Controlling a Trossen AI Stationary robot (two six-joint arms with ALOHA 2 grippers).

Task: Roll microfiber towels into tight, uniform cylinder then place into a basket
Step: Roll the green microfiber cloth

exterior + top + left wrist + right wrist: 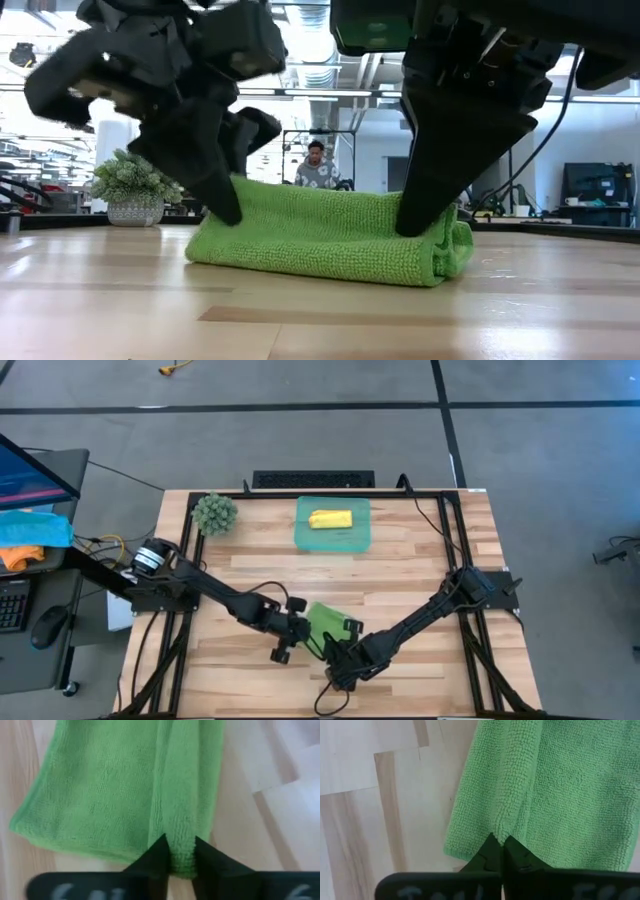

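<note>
The left gripper (181, 851) pinches a raised fold at one end of the green towel (322, 618), its fingers narrowed onto the cloth. The right gripper (499, 845) is closed tight on the towel's fold at the opposite end. In the low view both grippers (225, 205) (425, 215) press down onto the towel (330, 235), which lies partly rolled on the wooden surface (410, 570), its thicker rolled edge at the right gripper's end. Seen from above, the towel's long axis runs slantwise from the left gripper (298, 628) to the right gripper (345, 650). The towel sits well apart from the basket (305, 538), on the near side of it. Inside the basket lies the yellow towel (330, 519), rolled into a short cylinder whose long axis follows the basket's longer side. A potted green plant (214, 513) stands near the basket, on the left arm's side.
</note>
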